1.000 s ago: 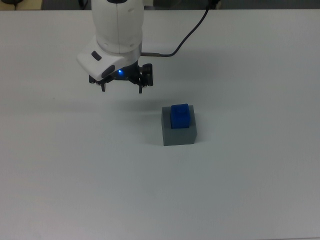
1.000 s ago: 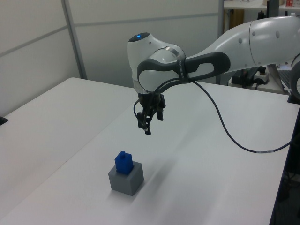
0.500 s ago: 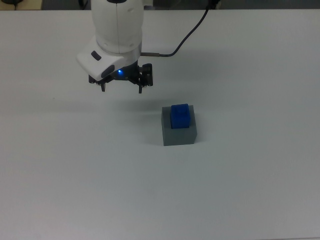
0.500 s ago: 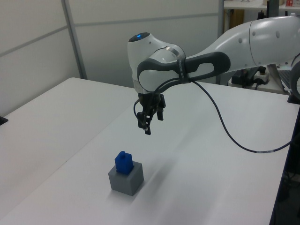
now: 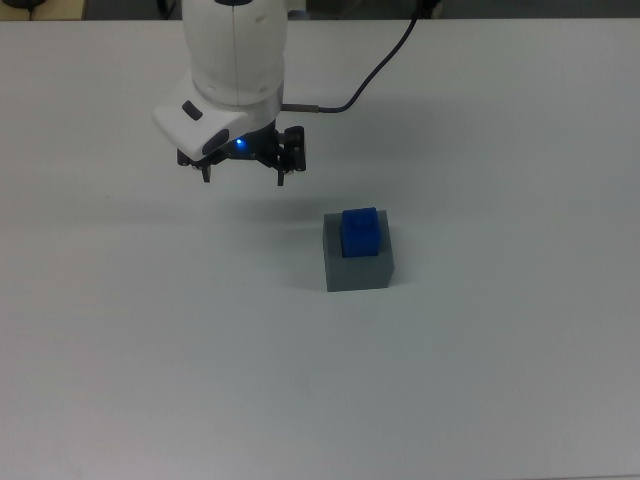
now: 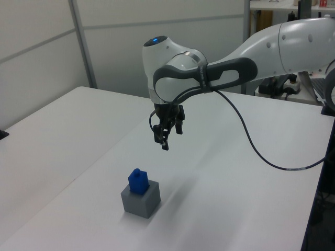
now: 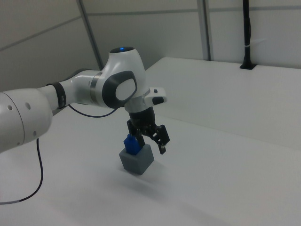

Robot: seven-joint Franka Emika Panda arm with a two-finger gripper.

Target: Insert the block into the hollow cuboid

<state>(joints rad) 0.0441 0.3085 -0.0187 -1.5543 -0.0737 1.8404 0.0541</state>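
The bright blue block [image 5: 360, 233] stands upright in the top recess of the grey hollow cuboid [image 5: 358, 270], its upper half sticking out. Both also show in the left view, block [image 6: 138, 182] and cuboid [image 6: 141, 201], and in the right view, block [image 7: 131, 143] and cuboid [image 7: 138, 162]. My gripper [image 5: 243, 177] hangs in the air, open and empty, up and to the top view's left of the cuboid. The left view shows the gripper [image 6: 165, 142] well above and behind the block. In the right view the gripper [image 7: 150, 141] overlaps the block.
The white table [image 5: 150, 350] carries only the cuboid. A black cable [image 5: 380, 65] runs from my wrist toward the top view's upper right. A black post [image 7: 246, 33] stands at the table's far edge in the right view. The table's edge [image 6: 314, 209] is at the left view's right.
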